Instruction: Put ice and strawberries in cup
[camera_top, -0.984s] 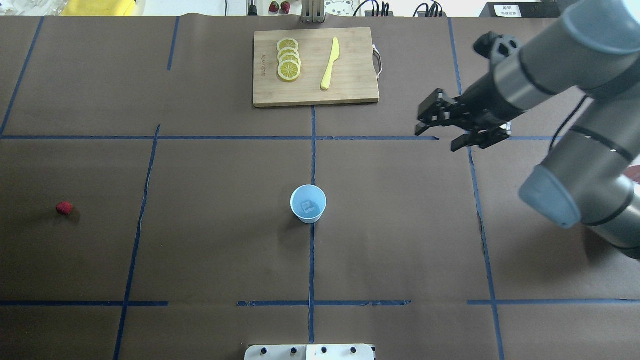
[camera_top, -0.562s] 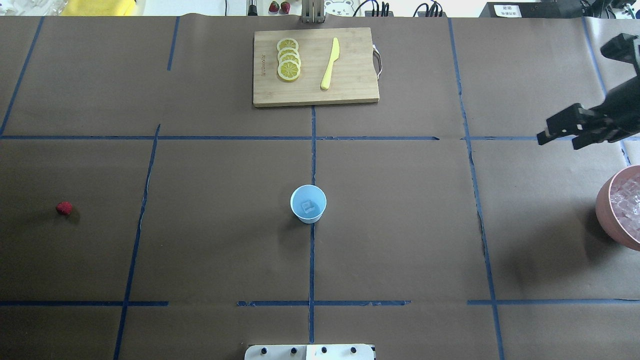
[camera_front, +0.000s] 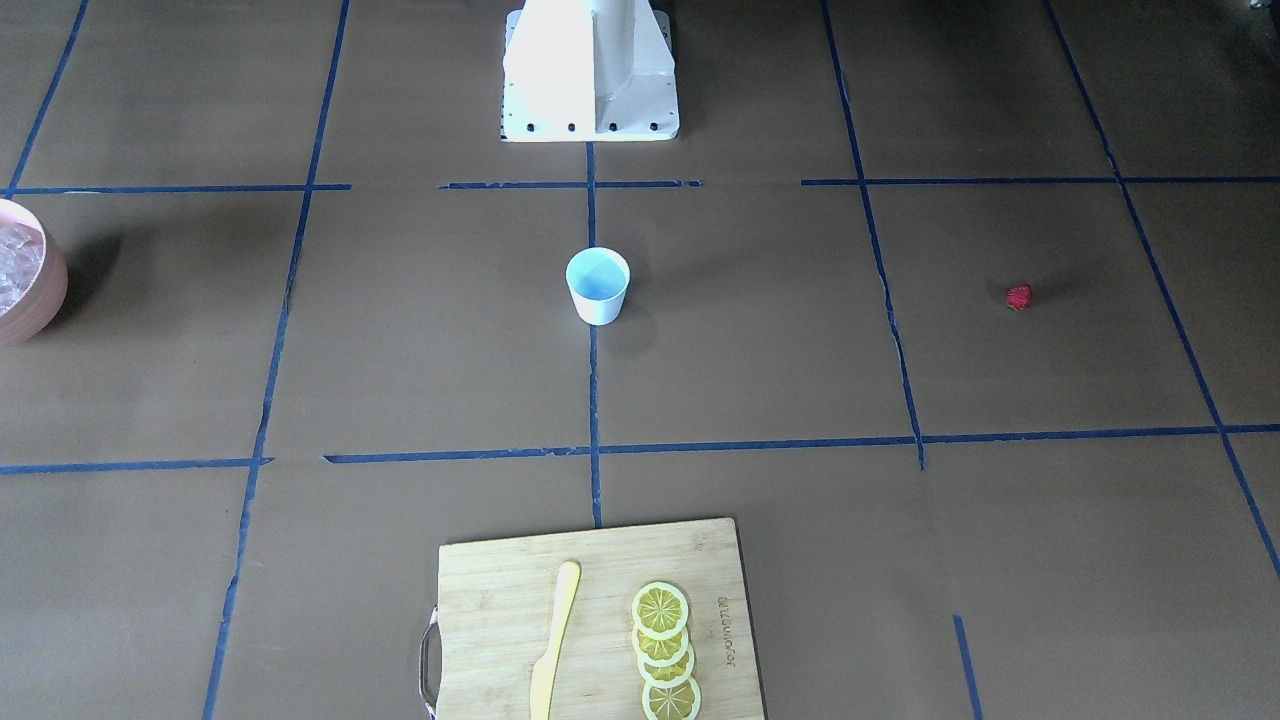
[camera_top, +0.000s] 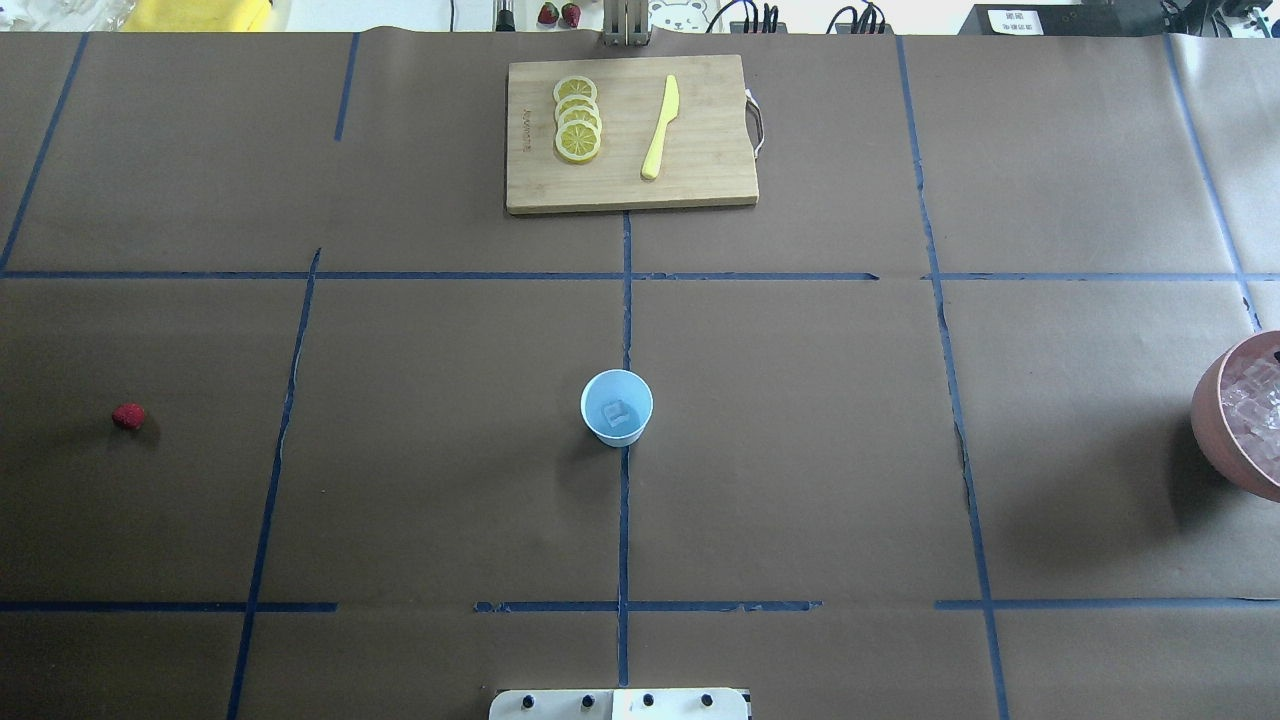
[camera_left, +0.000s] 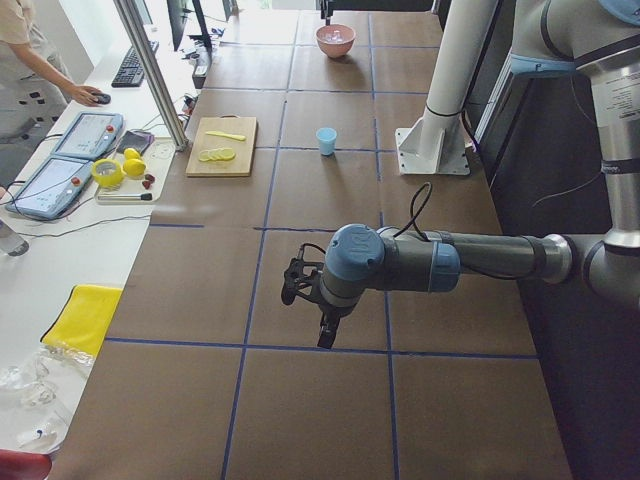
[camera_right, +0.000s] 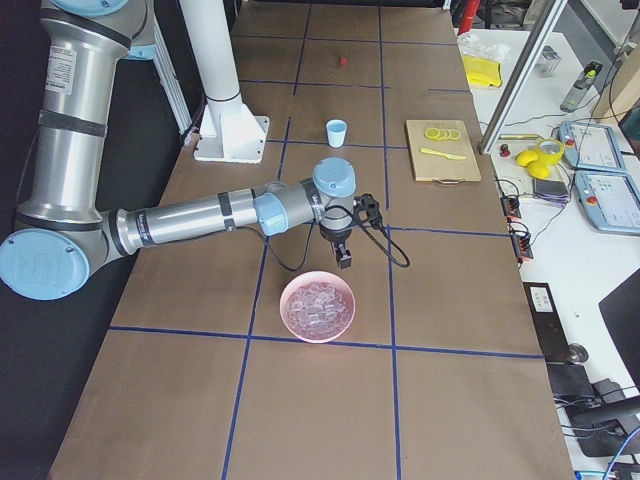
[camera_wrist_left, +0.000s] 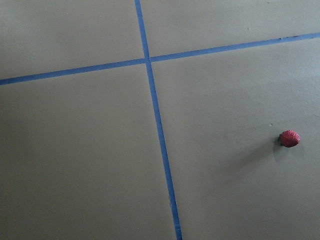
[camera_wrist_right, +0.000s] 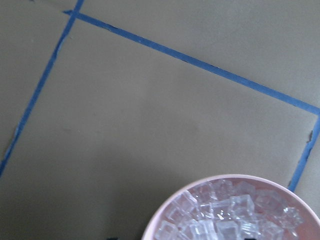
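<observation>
The white cup (camera_top: 617, 407) with a pale blue inside stands at the table's middle, and one clear ice cube (camera_top: 615, 412) lies in it. The cup (camera_front: 598, 285) also shows in the front view. More ice (camera_wrist_right: 225, 215) fills a pink bowl (camera_top: 1215, 420) at the right edge. The red strawberry (camera_top: 129, 416) lies alone at the far left, and the left wrist view has the strawberry (camera_wrist_left: 289, 138) at its right. My right gripper (camera_right: 343, 262) hangs just beyond the bowl (camera_right: 318, 307). My left gripper (camera_left: 322, 338) hovers over bare table. Both are open.
A wooden cutting board (camera_top: 700, 185) at the far middle carries lemon slices (camera_top: 578, 118) and a yellow knife (camera_top: 660, 128). The robot's white base (camera_front: 590, 70) stands at the near edge. A person (camera_left: 30, 60) sits at a side desk off the table's far side.
My right arm has swung right and out of the overhead view, which uncovered the pink bowl of ice. The cup, its ice cube and the strawberry have not moved.
</observation>
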